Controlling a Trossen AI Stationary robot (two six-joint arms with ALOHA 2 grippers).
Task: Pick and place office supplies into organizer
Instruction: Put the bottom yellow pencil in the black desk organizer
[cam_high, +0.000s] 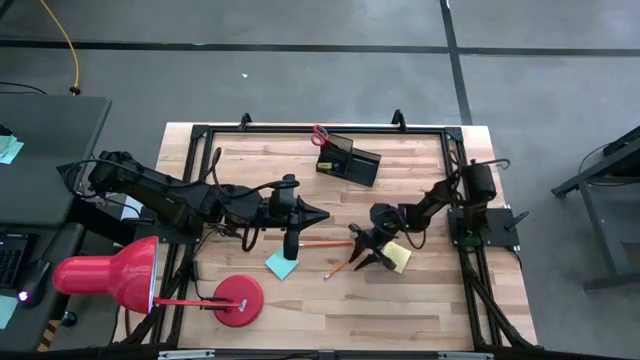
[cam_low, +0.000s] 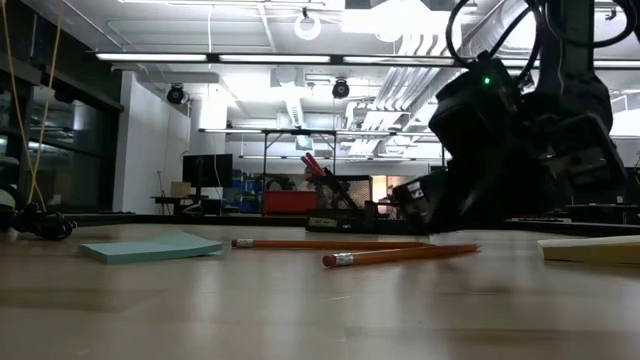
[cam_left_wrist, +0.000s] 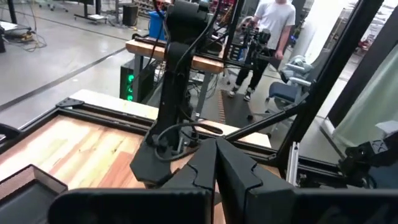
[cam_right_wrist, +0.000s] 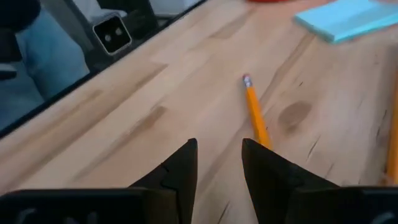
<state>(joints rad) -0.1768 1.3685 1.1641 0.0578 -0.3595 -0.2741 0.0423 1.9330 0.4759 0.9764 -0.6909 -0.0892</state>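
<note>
- Hanging low over the middle of the bench, right pincer (cam_right_wrist: 219, 147) standing partly open and gripping nothing yet, probably lining up to close on the pencil.
- Lying flat just ahead of those tips, an orange pencil (cam_right_wrist: 254, 112), its sharpened end slipping out of sight behind one finger.
- Running its long axis diagonally, eraser pointing away toward the bench corner with the red lamp (cam_high: 120, 272).
- Waiting near the bench's far edge, well apart from the pencil, the organizer (cam_high: 350, 160).
- Idling mid-bench, left pincer (cam_left_wrist: 216, 149) pressed shut and empty.

Wood table (cam_high: 400, 310), 2 pencils (cam_high: 338, 268), pads (cam_high: 281, 265), organizer (cam_high: 349, 159)
</note>
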